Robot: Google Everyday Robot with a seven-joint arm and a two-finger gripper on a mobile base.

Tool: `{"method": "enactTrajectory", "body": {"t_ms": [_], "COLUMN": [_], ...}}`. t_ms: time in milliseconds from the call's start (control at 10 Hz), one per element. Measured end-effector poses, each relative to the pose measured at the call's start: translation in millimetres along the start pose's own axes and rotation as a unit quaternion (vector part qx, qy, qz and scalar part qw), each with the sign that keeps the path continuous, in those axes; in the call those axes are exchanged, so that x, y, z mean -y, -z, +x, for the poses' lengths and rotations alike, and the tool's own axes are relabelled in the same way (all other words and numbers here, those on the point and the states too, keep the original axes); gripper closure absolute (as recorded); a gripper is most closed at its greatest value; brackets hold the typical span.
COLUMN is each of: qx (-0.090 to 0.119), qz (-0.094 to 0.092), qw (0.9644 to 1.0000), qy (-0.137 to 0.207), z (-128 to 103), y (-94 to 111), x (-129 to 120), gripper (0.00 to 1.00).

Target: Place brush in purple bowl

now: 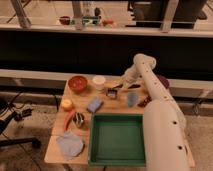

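Arm: rises from lower right, bends at upper centre, forearm slanting down-left | claw (118, 88): low over tabletop (114, 106), holding brush (112, 93); open or closed cannot be told | purple bowl (163, 82): right, partly behind arm

The brush (112, 92), black-and-white head and black handle, is held above the desk (115, 106) by the tool (119, 87), at nine o'clock from the dark purple bowl (163, 81).
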Motion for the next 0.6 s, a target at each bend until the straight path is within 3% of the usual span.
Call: {"method": "enactTrajectory", "body": {"t_ms": [300, 600], "qx": [-0.030, -0.080], "qz": [0.025, 0.061], "qw": [0.9991, 0.9946], "qy": [0.013, 0.025], "z": [11, 22], "y": [22, 55], "x": [2, 10], "gripper": [1.00, 1.00]}}
